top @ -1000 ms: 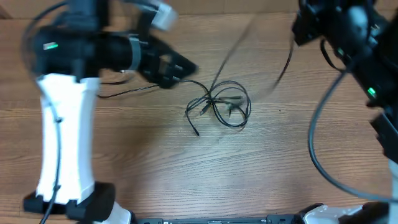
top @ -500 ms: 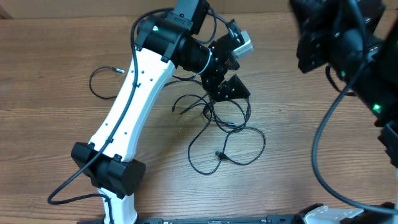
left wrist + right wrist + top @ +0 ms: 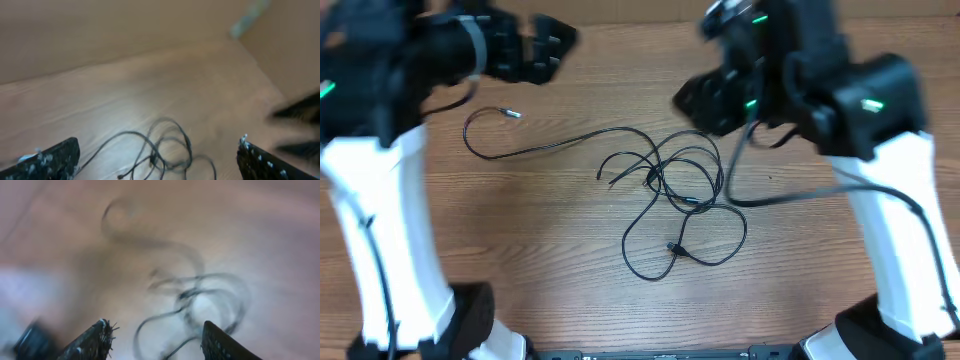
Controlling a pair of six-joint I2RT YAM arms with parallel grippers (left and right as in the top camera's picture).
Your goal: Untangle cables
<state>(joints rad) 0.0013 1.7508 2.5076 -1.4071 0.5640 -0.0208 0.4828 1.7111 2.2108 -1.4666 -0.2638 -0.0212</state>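
The cables [image 3: 672, 186] lie as a tangle of thin black cords in the middle of the wooden table [image 3: 540, 250]. One strand runs left to a loop with a plug tip [image 3: 510, 113], and another loop [image 3: 685, 250] spreads toward the front. My left gripper [image 3: 558, 52] hangs at the back left, away from the tangle. Its jaws stand wide open in the left wrist view, with the cables [image 3: 165, 150] seen far below between them. My right gripper [image 3: 690, 103] hovers just behind the tangle, open and empty, above the blurred cables [image 3: 200, 305].
A thicker black arm cable [image 3: 790, 195] droops from the right arm beside the tangle's right side. The white links of both arms [image 3: 380, 230] stand at the table's left and right sides. A back wall [image 3: 100, 35] rises behind the table.
The left arm has swung off the tangle to the back left. The right arm has come in over the tangle from the right and its jaws have parted.
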